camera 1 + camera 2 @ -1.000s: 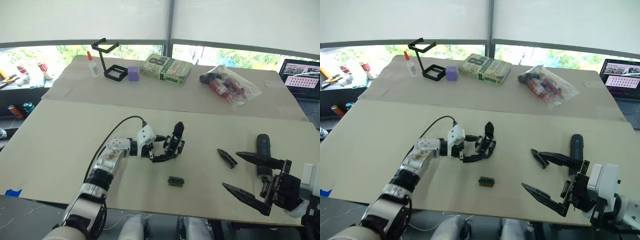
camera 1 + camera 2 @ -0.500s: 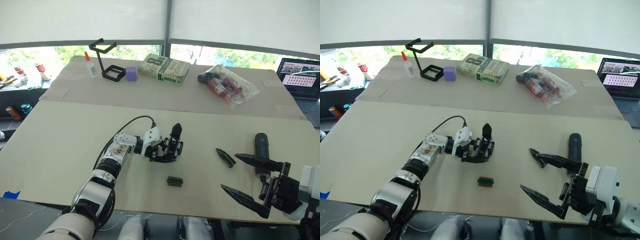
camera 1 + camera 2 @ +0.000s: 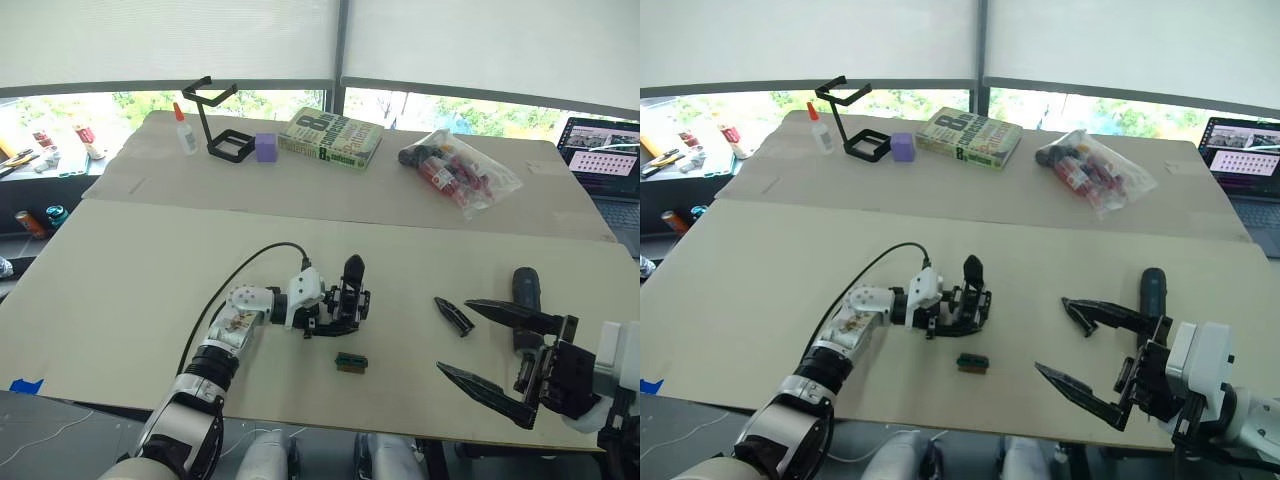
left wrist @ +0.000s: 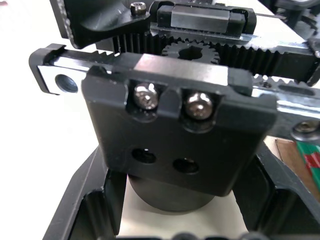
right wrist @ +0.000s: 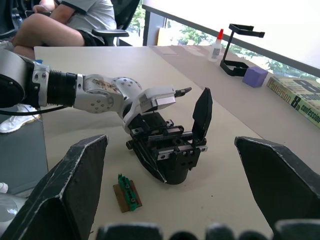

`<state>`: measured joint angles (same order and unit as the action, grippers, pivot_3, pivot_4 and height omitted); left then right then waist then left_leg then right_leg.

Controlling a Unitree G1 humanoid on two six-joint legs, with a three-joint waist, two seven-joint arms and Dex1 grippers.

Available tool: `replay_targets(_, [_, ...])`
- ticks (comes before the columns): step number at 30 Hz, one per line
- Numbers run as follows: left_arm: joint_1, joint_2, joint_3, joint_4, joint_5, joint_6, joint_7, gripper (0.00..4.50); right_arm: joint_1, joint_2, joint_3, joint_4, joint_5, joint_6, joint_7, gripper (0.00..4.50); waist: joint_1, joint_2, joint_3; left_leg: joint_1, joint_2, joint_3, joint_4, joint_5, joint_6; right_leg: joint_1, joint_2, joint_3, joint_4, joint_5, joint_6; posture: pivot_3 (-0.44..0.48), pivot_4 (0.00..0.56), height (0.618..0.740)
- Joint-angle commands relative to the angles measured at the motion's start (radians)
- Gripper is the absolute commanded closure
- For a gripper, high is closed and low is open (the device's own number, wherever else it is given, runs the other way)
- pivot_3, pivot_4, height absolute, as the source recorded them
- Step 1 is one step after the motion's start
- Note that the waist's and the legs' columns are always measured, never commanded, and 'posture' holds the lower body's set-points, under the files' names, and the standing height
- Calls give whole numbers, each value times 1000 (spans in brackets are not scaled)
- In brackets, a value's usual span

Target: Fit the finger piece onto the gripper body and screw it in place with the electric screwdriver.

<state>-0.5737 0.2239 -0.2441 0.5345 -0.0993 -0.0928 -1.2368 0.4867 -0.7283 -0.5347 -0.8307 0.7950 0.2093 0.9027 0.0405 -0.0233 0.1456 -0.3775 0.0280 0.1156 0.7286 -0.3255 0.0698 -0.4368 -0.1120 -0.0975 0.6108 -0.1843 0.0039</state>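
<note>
My left pincer (image 3: 335,318) reaches along the counter (image 3: 130,280) and is clamped around the gripper body (image 3: 347,298), one finger on each side of its rounded base; its pointed black finger stands upright above my grip. The small green-brown block (image 3: 350,362) lies just beside this pincer, on the near side. My right pincer (image 3: 495,355) hovers well above the counter with its two fingers spread wide and nothing between them. The finger piece (image 3: 453,316) lies flat just beyond its far fingertip, apparently not touching, though I cannot be sure. The electric screwdriver (image 3: 526,298) lies right behind that same finger.
</note>
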Motion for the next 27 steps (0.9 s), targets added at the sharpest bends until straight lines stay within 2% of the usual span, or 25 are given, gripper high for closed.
replay_targets(1, [-4, -12, -17, -20, 17, -10, 39, 2152, -18, -13, -4, -16, 24, 13, -7, 0, 1, 0, 0, 0, 0, 0, 0, 0, 0, 0, 0, 0, 0, 0, 0, 0, 150, 740])
replay_targets(9, [-55, -8, -42, 64, 55, -53, 40, 2152, -16, -6, -11, -2, 22, 13, 15, 0, 6, 0, 0, 4, 0, 0, 0, -1, 1, 5, -1, 0, 0, 0, 0, 0, 150, 740])
replay_targets(23, [-115, -15, -28, 189, 40, -35, 13, 2152, 31, 10, -13, -23, 21, 12, 15, 0, 2, 0, 0, 8, 0, 0, 0, -1, 2, 9, -1, 0, -1, -1, 3, 0, 150, 740])
replay_targets(24, [-116, -14, -22, 189, 35, -37, 17, 1097, 31, 8, -13, -26, 24, 16, 11, 0, 2, 0, 0, 8, 0, 0, 0, -1, 2, 9, -1, 0, -1, -1, 3, 0, 150, 740])
replay_targets(26, [-115, -9, -15, 187, 28, -37, 15, 202, 31, 5, -14, -30, 30, 20, 5, 0, 0, 0, 0, 8, 0, 0, 0, -1, 2, 9, -1, 0, -1, -1, 2, 0, 150, 740])
replay_targets(27, [-109, 0, -11, 177, 24, -38, 10, 44, 34, 0, -20, -32, 44, 32, 0, 0, 0, 0, 0, 8, 0, 0, 0, -1, 2, 9, -1, 0, -1, -1, 2, 0, 150, 740])
